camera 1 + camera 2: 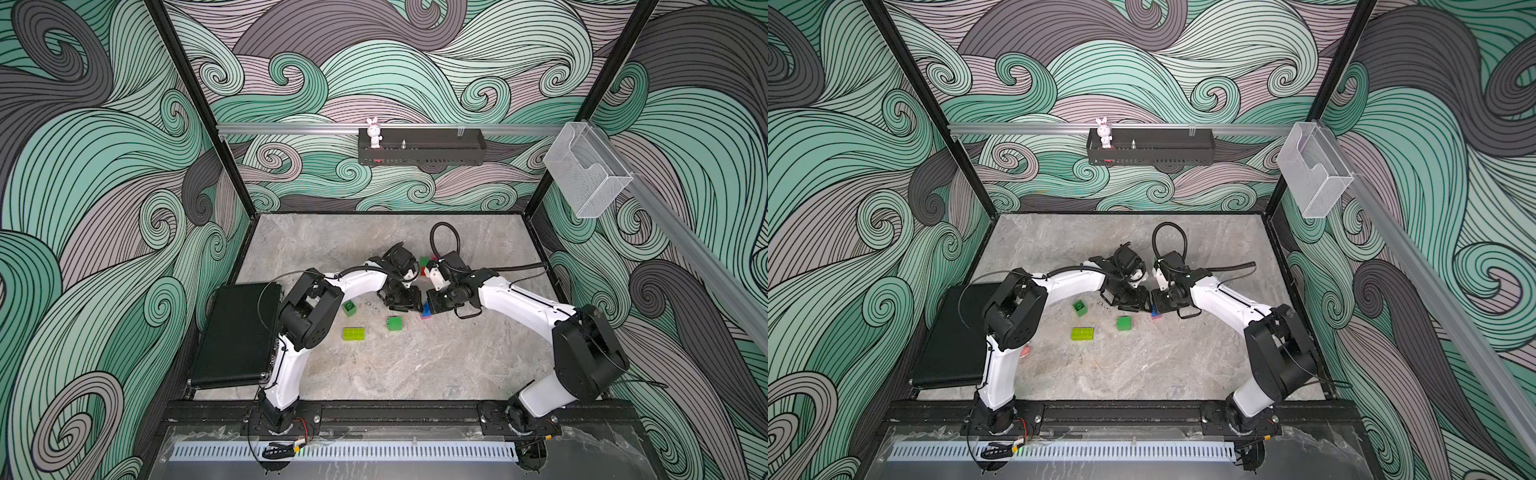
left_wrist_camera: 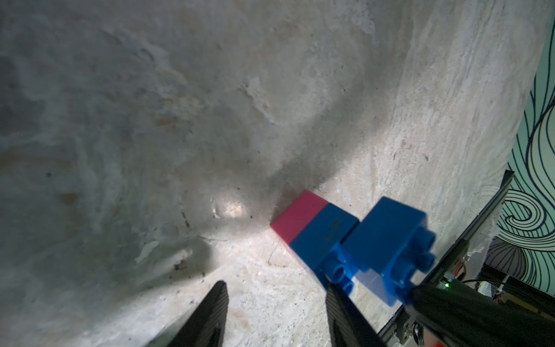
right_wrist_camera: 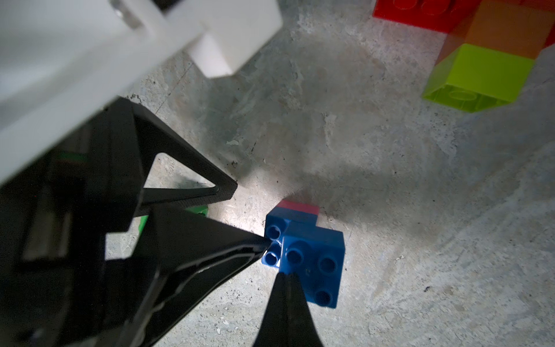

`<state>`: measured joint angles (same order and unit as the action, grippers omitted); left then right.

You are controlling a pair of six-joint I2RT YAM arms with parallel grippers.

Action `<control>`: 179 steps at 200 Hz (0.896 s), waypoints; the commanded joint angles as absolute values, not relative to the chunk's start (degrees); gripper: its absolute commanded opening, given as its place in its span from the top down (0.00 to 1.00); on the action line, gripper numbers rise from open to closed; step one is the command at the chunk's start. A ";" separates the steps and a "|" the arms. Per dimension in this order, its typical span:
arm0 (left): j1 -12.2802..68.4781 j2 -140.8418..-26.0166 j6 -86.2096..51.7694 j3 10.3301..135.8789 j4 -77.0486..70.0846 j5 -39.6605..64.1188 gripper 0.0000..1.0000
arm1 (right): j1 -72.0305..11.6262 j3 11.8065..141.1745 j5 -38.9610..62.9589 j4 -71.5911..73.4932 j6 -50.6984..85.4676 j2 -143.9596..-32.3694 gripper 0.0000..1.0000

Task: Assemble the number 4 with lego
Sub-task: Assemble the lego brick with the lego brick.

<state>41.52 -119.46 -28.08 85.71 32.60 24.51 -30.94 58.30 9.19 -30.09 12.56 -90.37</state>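
Desk [image 1: 415, 365] mostly bare, black case [image 1: 237, 332] at its left edge, out of play. Red-orange-lime lego cluster [image 3: 486, 60] just behind both wrists. Loose near centre: lime oblong [image 1: 353, 333], green square [image 1: 395, 323], dark green brick [image 1: 349, 308]. Left fingers [image 2: 210, 312] parted, nothing between, one tip at the lower blue brick [image 2: 324, 237] stacked on the pink brick [image 2: 300, 210]. Right fingers [image 3: 285, 300] clenched, empty, tip on the upper blue brick [image 3: 312, 258], which sits offset. Looks like seating: brace stack from left, square up, press straight down over studs.
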 commanded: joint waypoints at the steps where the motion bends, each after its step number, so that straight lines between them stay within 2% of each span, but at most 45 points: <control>1: 41.61 -121.07 -28.00 87.25 33.93 23.16 0.45 | -30.97 55.92 7.38 -31.74 13.09 -92.20 1.00; 84: 41.25 -121.32 -26.11 87.62 35.59 21.36 0.45 | -31.19 56.34 5.03 -35.02 14.35 -93.16 1.00; 113: 40.67 -117.05 -24.22 87.15 34.45 23.64 0.44 | -31.52 57.17 5.31 -35.07 16.05 -91.44 1.00; 148: 39.86 -109.59 -21.07 86.27 35.77 18.41 0.35 | -32.41 59.69 6.06 -33.94 16.78 -89.31 0.74; 179: 37.54 -104.36 -21.00 83.10 38.51 9.28 0.28 | -32.94 58.76 4.85 -30.46 16.93 -84.95 0.56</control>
